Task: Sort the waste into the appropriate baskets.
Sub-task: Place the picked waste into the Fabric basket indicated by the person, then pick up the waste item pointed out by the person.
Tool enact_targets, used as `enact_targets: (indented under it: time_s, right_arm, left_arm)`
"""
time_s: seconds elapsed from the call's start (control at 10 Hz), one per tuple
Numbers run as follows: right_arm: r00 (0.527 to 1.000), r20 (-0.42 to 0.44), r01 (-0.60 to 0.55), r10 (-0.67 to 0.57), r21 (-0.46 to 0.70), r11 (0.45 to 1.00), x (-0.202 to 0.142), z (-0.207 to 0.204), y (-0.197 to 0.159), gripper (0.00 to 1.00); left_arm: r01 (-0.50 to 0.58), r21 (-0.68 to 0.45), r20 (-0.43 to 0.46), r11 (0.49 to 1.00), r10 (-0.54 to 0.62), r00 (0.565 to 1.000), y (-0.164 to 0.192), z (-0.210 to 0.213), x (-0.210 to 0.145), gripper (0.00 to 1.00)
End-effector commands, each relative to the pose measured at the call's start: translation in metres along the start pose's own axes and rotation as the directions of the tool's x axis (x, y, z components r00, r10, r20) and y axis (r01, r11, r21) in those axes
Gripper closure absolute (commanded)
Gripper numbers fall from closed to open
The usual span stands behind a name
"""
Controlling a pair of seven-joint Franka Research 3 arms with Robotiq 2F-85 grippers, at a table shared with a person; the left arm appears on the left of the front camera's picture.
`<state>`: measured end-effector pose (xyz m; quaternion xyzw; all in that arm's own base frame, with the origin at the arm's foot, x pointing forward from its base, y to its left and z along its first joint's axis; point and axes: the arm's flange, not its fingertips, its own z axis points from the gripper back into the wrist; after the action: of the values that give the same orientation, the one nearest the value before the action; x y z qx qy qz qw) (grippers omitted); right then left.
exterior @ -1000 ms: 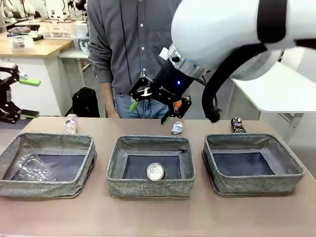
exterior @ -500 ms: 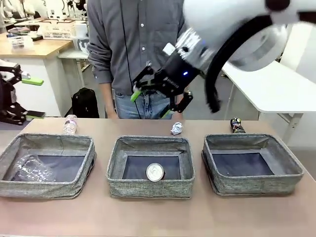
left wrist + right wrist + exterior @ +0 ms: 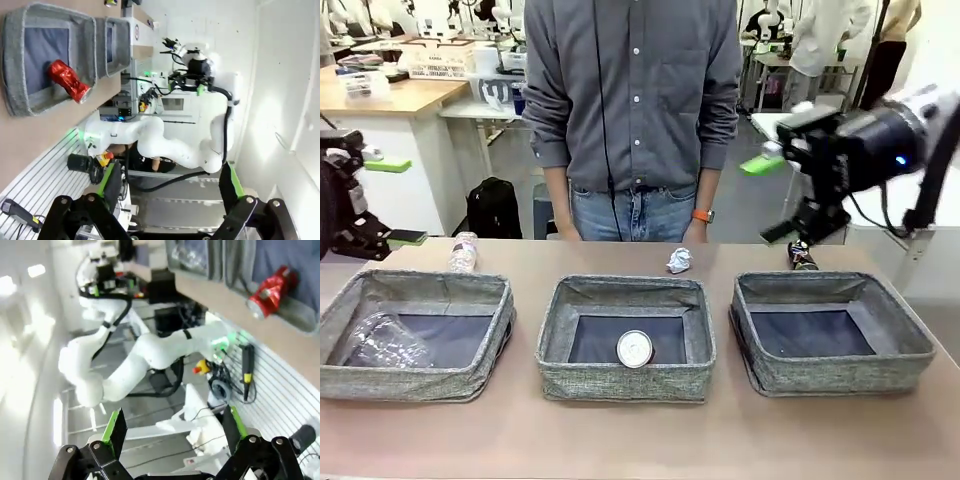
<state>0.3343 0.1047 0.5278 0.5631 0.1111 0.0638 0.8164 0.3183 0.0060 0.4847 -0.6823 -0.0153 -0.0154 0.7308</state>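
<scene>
A dented red can [image 3: 67, 80] is cradled in a grey woven basket [image 3: 625, 380]; the fingers of the left gripper [image 3: 170, 185] and right gripper [image 3: 175, 430] are spread, empty.

1. Three baskets stand in a row on the tabletop [image 3: 640, 440]: left basket [image 3: 420, 382], middle basket [image 3: 625, 380], right basket [image 3: 840, 372].
2. A crushed bottle [image 3: 385, 340] lies in the left basket; another bottle [image 3: 463, 251] sits behind that basket.
3. A soda can [image 3: 634, 348] lies in the middle basket; a paper ball [image 3: 678, 260] sits behind that basket.
4. A second can [image 3: 801, 254] sits behind the right basket, with the right pincer [image 3: 775, 200] above it.
5. A person [image 3: 635, 100] stands behind the tabletop, opposite the middle basket.
</scene>
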Motion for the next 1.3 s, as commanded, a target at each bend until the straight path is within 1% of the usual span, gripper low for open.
enact_targets:
  time_s: [0.0,0.1,0.2,0.3,0.4,0.5,1.2]
  right_arm:
    - [0.994,0.100,0.026,-0.040,0.142,0.990,-0.014,0.022,-0.042,0.00]
    - [0.981,0.191,0.002,-0.042,0.204,0.979,-0.035,0.034,-0.060,0.00]
    - [0.962,0.272,-0.056,-0.008,0.228,0.972,-0.054,0.038,-0.068,0.00]
    - [0.935,0.350,-0.025,-0.059,0.230,0.973,-0.065,0.039,-0.072,0.00]
    - [0.983,0.172,0.034,-0.067,0.186,0.982,-0.034,0.047,-0.072,0.00]
    - [0.983,0.172,0.034,-0.067,0.186,0.982,-0.034,0.047,-0.072,0.00]
    - [0.983,0.172,0.034,-0.067,0.186,0.982,-0.034,0.047,-0.072,0.00]
  left_arm:
    - [0.002,-0.052,-0.030,0.999,-0.003,1.000,0.003,0.000,0.006,0.00]
    - [0.002,-0.052,-0.033,0.999,-0.003,0.999,0.004,-0.002,0.009,0.00]
    - [0.009,-0.056,-0.033,0.998,-0.011,0.999,0.003,-0.003,0.009,0.00]
    - [0.028,-0.030,-0.023,0.999,-0.029,0.999,0.003,-0.006,0.011,0.00]
    - [0.007,0.042,-0.002,0.999,-0.007,1.000,0.006,-0.009,0.013,0.00]
    - [-0.016,-0.024,-0.039,1.000,0.015,0.999,0.006,-0.004,0.007,0.00]
    - [-0.016,-0.024,-0.039,1.000,0.015,0.999,0.006,-0.004,0.007,0.00]
